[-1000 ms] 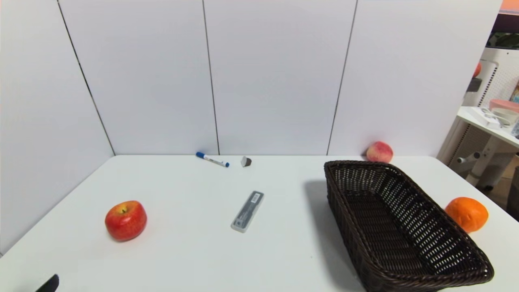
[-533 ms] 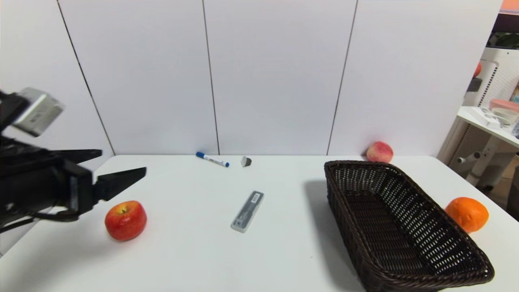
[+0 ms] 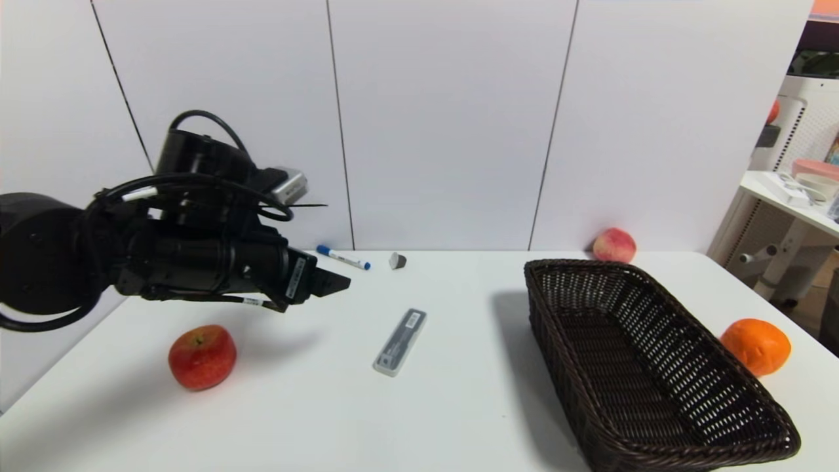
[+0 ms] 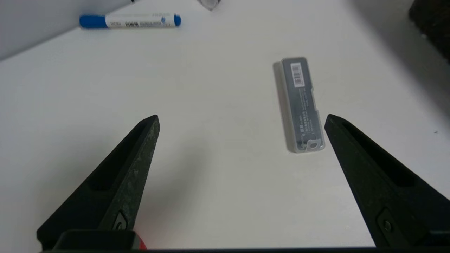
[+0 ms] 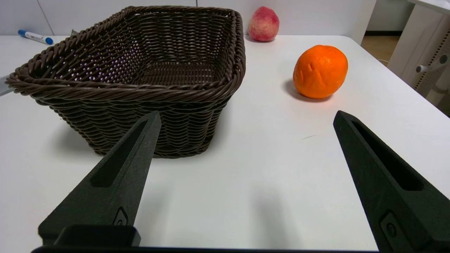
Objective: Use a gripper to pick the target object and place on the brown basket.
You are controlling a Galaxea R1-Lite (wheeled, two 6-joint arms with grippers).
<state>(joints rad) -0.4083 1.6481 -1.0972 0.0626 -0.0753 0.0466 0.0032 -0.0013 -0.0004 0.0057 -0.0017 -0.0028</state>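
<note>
Left gripper (image 4: pixel 240 117): jaws spread wide, nothing held; it hangs above the table (image 3: pixel 314 406), between the red apple (image 3: pixel 202 357) and the grey case (image 3: pixel 400 341), nose toward the case.
Right gripper (image 5: pixel 246 117): jaws spread wide, nothing held; parked low at the near end of the brown basket (image 5: pixel 140 88), out of the head view.
Target location: the grey case (image 4: pixel 299 105) lies flat on the table, label side up, near the left gripper and apart from the basket (image 3: pixel 655 367), which is on its right.
Risk 1, slip: the case is thin and flat. Jaws closing too high would likely skate over it or push it along the table.
Risk 2, misalignment: in the left wrist view the case sits off-centre, close to one jaw. A descent without recentring could bring a fingertip down on the case.
Risk 3, wrong object: the blue-capped marker (image 3: pixel 343 257) is of similar length, farther back by the wall.
Risk 4, collision: a low carry could catch the basket rim.
Count: cases 1; baskets 1; markers 1; small grey wedges (image 3: pixel 397 261) 1; red apples 1; peaches (image 3: pixel 614 245) 1; oranges (image 3: pixel 755 346) 1; grippers 2.
</note>
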